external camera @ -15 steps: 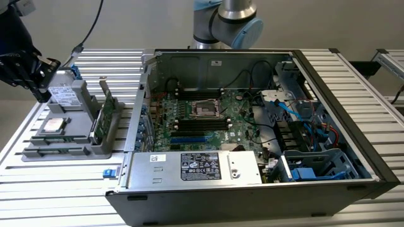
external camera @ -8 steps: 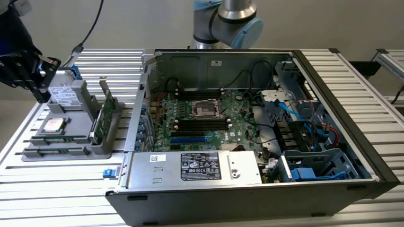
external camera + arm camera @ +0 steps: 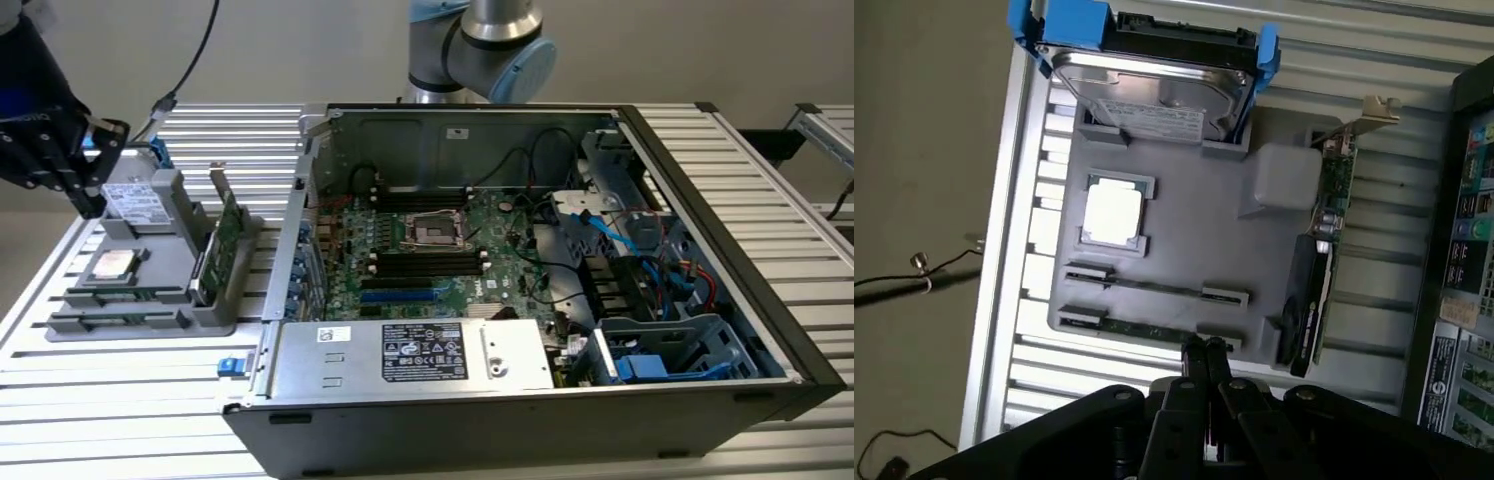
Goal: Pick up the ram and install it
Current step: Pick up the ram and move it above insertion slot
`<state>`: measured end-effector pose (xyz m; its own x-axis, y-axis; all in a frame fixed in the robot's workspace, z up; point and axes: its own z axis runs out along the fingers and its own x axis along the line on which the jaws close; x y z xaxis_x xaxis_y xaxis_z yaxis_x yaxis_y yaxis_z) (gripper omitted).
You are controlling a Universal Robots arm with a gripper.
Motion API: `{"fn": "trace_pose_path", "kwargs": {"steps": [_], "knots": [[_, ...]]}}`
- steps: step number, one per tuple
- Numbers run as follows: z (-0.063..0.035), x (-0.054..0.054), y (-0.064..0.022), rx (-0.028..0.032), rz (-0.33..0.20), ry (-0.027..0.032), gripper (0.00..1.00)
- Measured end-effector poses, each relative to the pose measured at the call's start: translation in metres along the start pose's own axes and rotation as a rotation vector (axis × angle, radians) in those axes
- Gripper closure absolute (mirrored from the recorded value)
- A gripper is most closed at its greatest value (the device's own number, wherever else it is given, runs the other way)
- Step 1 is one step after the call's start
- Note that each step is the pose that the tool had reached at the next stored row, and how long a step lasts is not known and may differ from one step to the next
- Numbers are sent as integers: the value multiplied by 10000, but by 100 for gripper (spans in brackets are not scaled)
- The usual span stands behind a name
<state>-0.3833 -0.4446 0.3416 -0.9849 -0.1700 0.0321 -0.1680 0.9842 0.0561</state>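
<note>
Two thin green ram sticks lie in the slots of the grey holder tray (image 3: pixel 1184 220), one (image 3: pixel 1152 287) beside the other (image 3: pixel 1144 328). In the exterior view the ram (image 3: pixel 118 296) lies at the tray's near end. My gripper (image 3: pixel 1204 362) hovers above the tray, its black fingers pressed together with nothing between them. In the exterior view the gripper (image 3: pixel 88 198) hangs over the tray's far left corner. The motherboard's black ram slots (image 3: pixel 427 262) sit inside the open computer case (image 3: pixel 534 260).
The tray also holds a square silver processor chip (image 3: pixel 1114 212), a hard drive in a blue bracket (image 3: pixel 1154 80) and an upright green expansion card (image 3: pixel 1324 260). A silver power supply (image 3: pixel 414 355) lies along the case's near side. Loose cables (image 3: pixel 914 275) trail beyond the table edge.
</note>
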Motion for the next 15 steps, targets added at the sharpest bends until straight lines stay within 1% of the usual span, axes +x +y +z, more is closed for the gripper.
{"fn": "trace_pose_path", "kwargs": {"steps": [2,4,5,8,10,11,15], "knots": [[5,0,0,-26,-349,13,90],[11,0,-1,-67,-721,24,90],[15,-1,-1,-98,-898,27,90],[20,-1,-1,-221,-1457,31,90],[23,-1,-1,-278,-1818,40,90],[24,0,0,-289,-2008,51,90],[34,-1,-2,-270,-2733,104,90]]}}
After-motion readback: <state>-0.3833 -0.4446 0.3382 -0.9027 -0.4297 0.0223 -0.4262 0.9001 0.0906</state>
